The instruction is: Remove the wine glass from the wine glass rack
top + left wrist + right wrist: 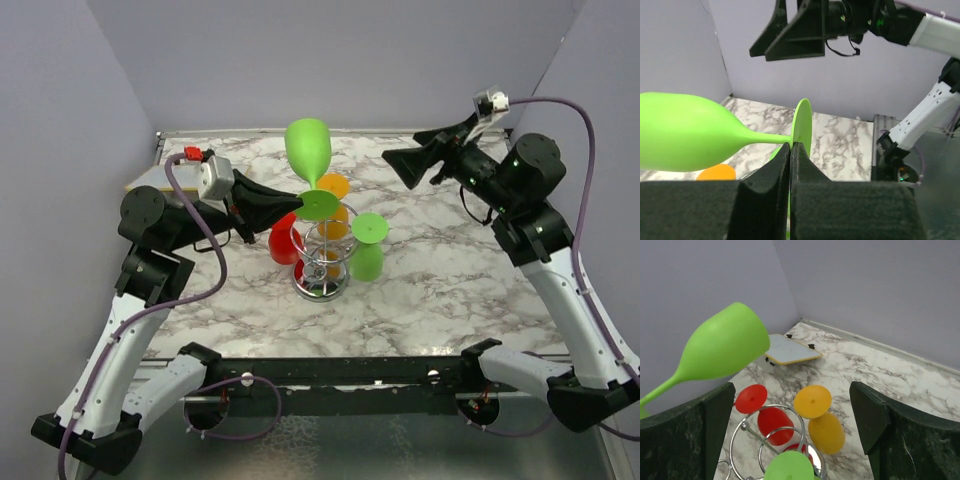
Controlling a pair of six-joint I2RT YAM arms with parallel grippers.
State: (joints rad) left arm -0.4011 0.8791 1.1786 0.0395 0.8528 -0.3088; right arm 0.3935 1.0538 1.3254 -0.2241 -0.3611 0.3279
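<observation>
My left gripper (297, 203) is shut on the round foot of a lime green wine glass (308, 146). It holds the glass tilted in the air above the chrome wire rack (320, 272), clear of its loops. In the left wrist view the fingers (802, 157) pinch the thin foot edge-on, and the glass bowl (685, 132) points left. The right wrist view shows the same glass (722, 347) raised above the rack's loops (771, 437). My right gripper (408, 152) is open and empty, high at the back right, and faces the rack (791, 390).
A red glass (284, 243), an orange glass (334, 222) and a second green glass (367, 252) hang upside down on the rack. A flat white board with a yellow edge (790, 351) lies in the back left corner. Grey walls enclose the marble table (450, 270).
</observation>
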